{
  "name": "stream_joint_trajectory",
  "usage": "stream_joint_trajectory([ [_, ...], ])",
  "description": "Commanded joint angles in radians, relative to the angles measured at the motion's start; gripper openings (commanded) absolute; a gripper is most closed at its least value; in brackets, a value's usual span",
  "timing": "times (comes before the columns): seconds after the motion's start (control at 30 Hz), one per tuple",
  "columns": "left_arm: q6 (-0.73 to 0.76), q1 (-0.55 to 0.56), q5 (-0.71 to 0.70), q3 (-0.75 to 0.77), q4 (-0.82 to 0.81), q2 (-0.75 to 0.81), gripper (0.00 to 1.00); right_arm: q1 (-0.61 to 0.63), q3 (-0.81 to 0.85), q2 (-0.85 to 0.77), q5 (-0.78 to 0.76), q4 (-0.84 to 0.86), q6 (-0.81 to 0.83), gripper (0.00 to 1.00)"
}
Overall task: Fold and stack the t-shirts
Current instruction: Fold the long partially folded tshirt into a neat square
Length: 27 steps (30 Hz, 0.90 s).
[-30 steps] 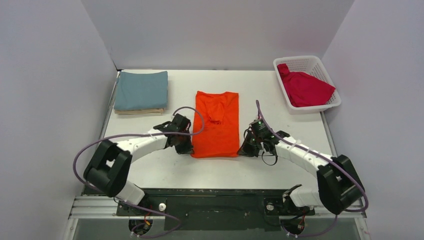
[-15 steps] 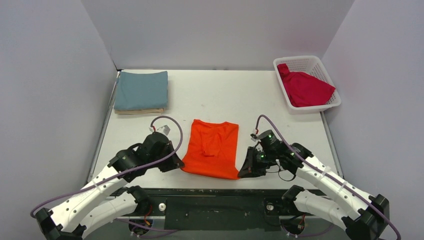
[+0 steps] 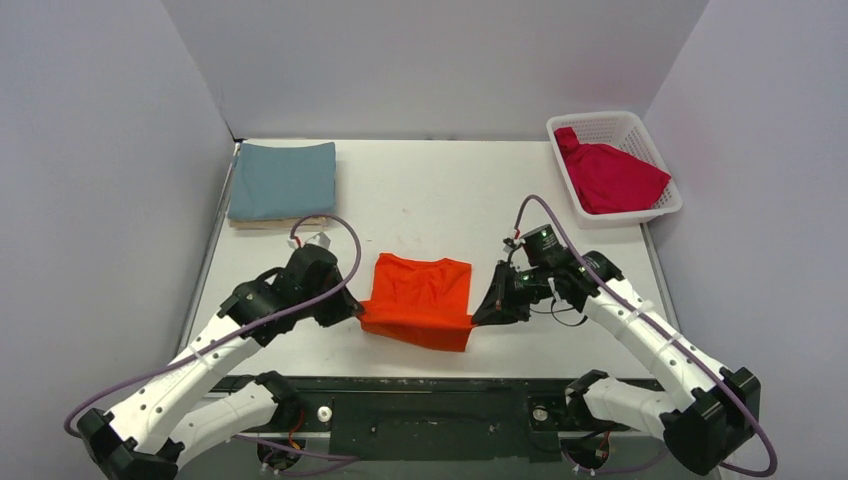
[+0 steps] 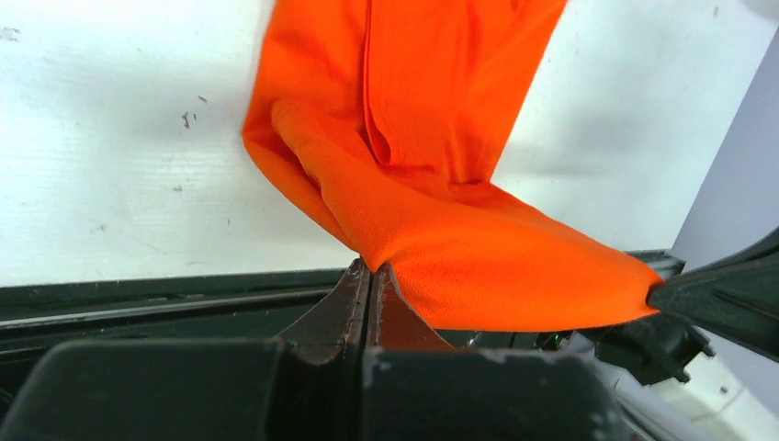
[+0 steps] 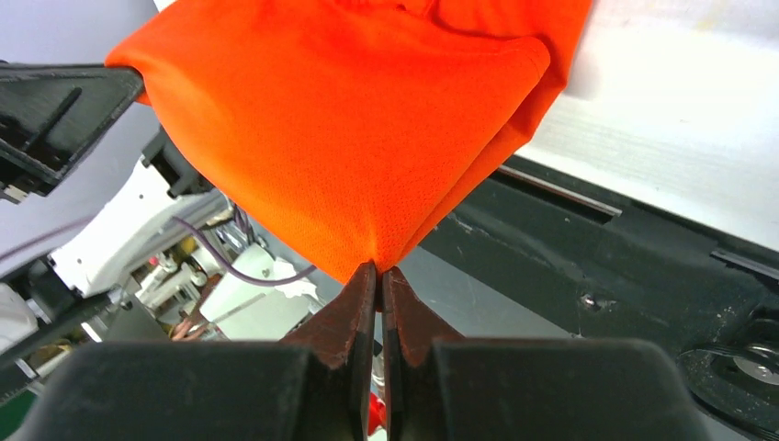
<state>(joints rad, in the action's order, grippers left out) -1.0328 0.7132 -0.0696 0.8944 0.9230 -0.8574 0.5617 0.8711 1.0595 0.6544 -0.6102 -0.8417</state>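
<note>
The orange t-shirt (image 3: 420, 300) hangs stretched between both grippers near the table's front edge, its far part still lying on the table. My left gripper (image 3: 360, 315) is shut on the shirt's near left corner (image 4: 377, 262). My right gripper (image 3: 476, 320) is shut on its near right corner (image 5: 377, 257). A folded teal-blue t-shirt (image 3: 283, 178) lies on a beige t-shirt (image 3: 285, 222) at the back left. The crimson t-shirt (image 3: 608, 178) sits crumpled in the white basket (image 3: 622, 122) at the back right.
The table's near edge and the dark rail (image 3: 430, 385) with both arm bases run just below the lifted shirt. Grey walls close in the left, right and back sides.
Both grippers have lifted the orange shirt's near corners and drawn them toward the front, then back a little upward; the shirt now looks shorter, with its near edge raised off the table.
</note>
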Motion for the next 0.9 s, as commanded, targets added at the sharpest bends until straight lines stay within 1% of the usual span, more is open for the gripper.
stream_joint_trajectory([
  [0.0, 0.051, -0.092, 0.018, 0.046, -0.108, -0.058, 0.00, -0.061, 0.087, 0.075, 0.049, -0.048, 0.078, 0.00],
  [0.1, 0.089, -0.160, 0.066, 0.058, -0.174, -0.115, 0.00, -0.085, 0.142, 0.125, 0.049, -0.061, 0.114, 0.00],
  [0.33, 0.144, -0.228, 0.070, 0.124, -0.234, -0.252, 0.00, -0.153, 0.208, 0.241, 0.042, -0.063, 0.155, 0.00],
  [0.5, 0.153, -0.241, 0.070, 0.161, -0.286, -0.359, 0.00, -0.189, 0.244, 0.307, 0.011, -0.059, 0.184, 0.00],
  [0.87, 0.194, -0.273, 0.041, 0.267, -0.325, -0.597, 0.00, -0.244, 0.341, 0.537, 0.009, -0.014, 0.225, 0.00],
])
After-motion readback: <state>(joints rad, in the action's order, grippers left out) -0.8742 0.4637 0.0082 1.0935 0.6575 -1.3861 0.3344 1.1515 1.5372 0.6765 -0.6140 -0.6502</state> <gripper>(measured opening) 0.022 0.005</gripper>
